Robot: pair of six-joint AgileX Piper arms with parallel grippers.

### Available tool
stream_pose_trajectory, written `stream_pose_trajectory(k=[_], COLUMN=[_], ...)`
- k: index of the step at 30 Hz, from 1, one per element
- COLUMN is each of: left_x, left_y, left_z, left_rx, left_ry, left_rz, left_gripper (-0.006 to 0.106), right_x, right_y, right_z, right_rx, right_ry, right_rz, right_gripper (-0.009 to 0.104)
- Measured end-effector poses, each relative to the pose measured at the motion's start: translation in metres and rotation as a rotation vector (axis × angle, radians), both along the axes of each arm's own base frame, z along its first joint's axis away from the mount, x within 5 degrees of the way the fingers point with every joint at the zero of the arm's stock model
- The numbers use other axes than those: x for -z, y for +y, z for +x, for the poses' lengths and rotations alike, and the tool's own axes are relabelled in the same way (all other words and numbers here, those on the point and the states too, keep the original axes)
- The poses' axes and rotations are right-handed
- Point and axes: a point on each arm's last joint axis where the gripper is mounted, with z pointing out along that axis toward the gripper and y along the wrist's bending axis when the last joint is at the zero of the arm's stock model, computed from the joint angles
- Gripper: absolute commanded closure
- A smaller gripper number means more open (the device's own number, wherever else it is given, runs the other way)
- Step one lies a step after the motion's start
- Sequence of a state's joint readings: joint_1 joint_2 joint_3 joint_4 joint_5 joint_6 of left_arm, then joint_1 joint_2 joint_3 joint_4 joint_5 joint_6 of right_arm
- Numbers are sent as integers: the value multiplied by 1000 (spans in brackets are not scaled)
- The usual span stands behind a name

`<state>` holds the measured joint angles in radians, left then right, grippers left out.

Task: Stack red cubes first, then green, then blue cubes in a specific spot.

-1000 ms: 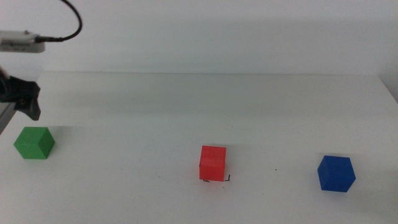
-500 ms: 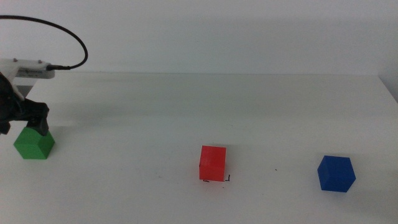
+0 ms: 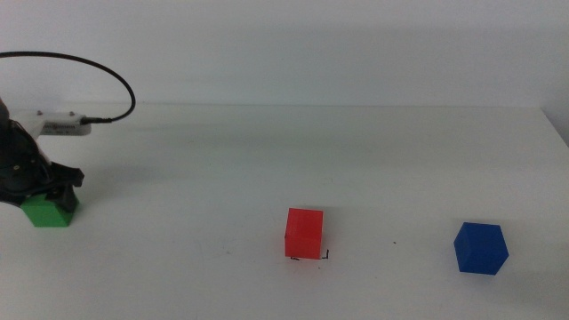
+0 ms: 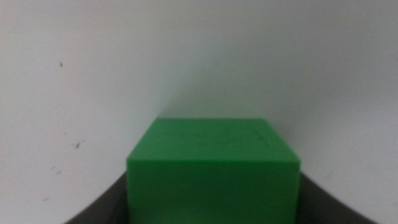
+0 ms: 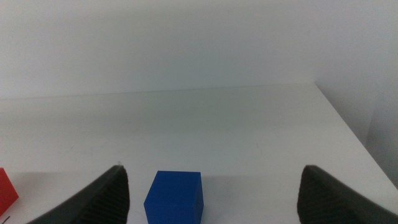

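Middle view: the red cube (image 3: 304,233) sits on the black corner marks (image 3: 325,256) near the table's (image 3: 267,160) front centre; far to its left the left gripper (image 3: 37,189) is down over the green cube (image 3: 49,212); the left wrist view shows the jaws flanking that cube, contact unclear; well to the red cube's right rests the blue cube (image 3: 481,248); the right gripper (image 5: 211,193) hangs spread wide, holding nothing, in front of it, out of the middle view.

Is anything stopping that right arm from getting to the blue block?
Probably not. The blue cube sits alone on bare table, just ahead of the open right end effector, nothing between them. The red cube and the left end effector are well off to the side.
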<state>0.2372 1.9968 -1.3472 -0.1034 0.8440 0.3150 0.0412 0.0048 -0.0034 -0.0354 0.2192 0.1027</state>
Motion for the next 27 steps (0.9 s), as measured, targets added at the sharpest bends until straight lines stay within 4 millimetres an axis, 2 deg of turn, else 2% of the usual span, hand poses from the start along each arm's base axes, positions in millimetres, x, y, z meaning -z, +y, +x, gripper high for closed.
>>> stream_pose_trajectory(k=[2, 4, 6, 8, 11, 14, 17, 19, 21, 27], left_x=[-1, -10, -31, -56, -89, -96, -94, -95, -95, -88], left_y=[-2, -12, -39, -82, -176, -256, -315, -338, -353, -373], left_z=[0, -1, -4, -9, -31, -65, -96, -106, -108, -88], left_rx=[-47, -75, -72, -72, -78, -48, -13, -21, -15, 23], left_ry=[1, 4, -9, -41, -106, -124, -164, -173, -166, -123], left_rz=[-32, -46, -45, -32, -59, -88, -139, -163, -148, -31], left_gripper=[86, 102, 102, 102, 102, 102, 102, 102, 102, 102], right_x=[0, 0, 0, 0, 0, 0, 0, 0, 0, 0], right_y=[0, 0, 0, 0, 0, 0, 0, 0, 0, 0], right_z=[0, 0, 0, 0, 0, 0, 0, 0, 0, 0], right_rx=[0, 0, 0, 0, 0, 0, 0, 0, 0, 0], right_ry=[0, 0, 0, 0, 0, 0, 0, 0, 0, 0], right_rz=[0, 0, 0, 0, 0, 0, 0, 0, 0, 0], right_gripper=[3, 3, 3, 3, 3, 3, 3, 3, 3, 3])
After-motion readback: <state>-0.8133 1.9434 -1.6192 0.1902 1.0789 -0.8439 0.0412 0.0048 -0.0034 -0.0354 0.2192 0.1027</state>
